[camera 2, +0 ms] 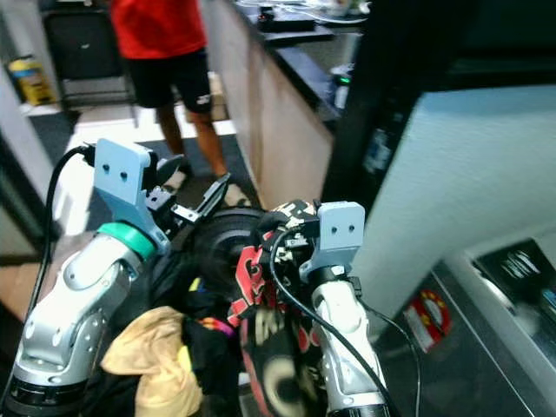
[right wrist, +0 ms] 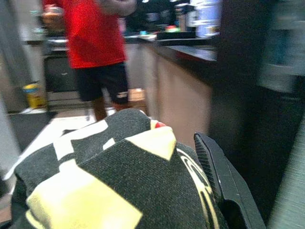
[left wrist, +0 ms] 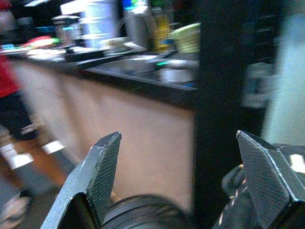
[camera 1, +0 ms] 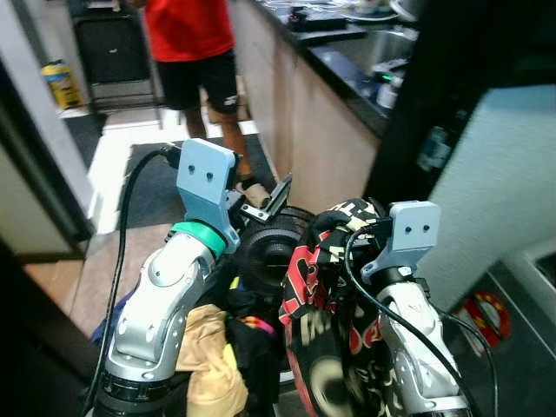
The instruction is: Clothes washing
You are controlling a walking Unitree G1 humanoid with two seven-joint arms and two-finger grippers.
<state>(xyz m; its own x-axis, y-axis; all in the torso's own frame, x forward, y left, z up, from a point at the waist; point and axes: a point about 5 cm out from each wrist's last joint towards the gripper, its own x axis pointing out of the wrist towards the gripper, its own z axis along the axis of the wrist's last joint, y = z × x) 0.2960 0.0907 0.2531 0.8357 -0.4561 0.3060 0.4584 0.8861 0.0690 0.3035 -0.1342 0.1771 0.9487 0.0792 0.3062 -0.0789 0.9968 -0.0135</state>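
My right gripper (camera 1: 349, 224) is raised at chest height, shut on a black garment with red and yellow print (camera 1: 314, 287) that drapes over its fingers and down my forearm. In the right wrist view the garment (right wrist: 109, 176) covers the jaws, with one black finger (right wrist: 221, 179) showing beside it. My left gripper (left wrist: 190, 181) is held up next to it, open with nothing between its fingers (camera 1: 276, 196). Below both arms lies a heap of clothes, with a tan cloth (camera 1: 213, 356) and dark pieces.
A person in a red shirt and black shorts (camera 1: 193, 39) stands ahead on a dark mat (camera 1: 148, 187). A long dark-topped kitchen counter (camera 1: 326, 61) runs along the right. A white wall and a grey machine top (camera 1: 521, 347) are close on my right. A yellow container (camera 1: 61, 84) stands far left.
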